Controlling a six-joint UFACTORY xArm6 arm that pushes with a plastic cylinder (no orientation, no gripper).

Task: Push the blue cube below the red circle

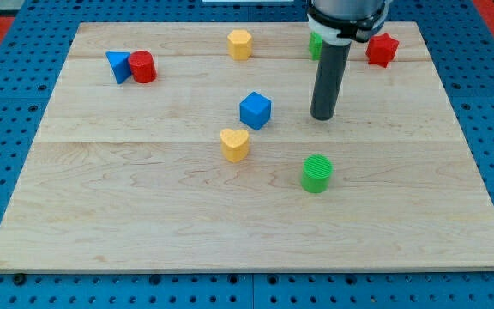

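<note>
The blue cube (pixel 255 110) sits near the middle of the wooden board (pixel 144 215). The red circle, a short red cylinder (pixel 142 67), stands at the view's upper left, touching a blue triangle (pixel 119 65) on its left. My tip (pixel 322 116) rests on the board to the right of the blue cube, about a cube's width and a half away, at nearly the same height in the view. It touches no block.
A yellow heart (pixel 235 144) lies just below-left of the blue cube. A green cylinder (pixel 317 173) stands below my tip. A yellow hexagon (pixel 240 44) is at the top middle, a red star (pixel 382 50) at the top right, and a green block (pixel 315 45) is partly hidden behind the rod.
</note>
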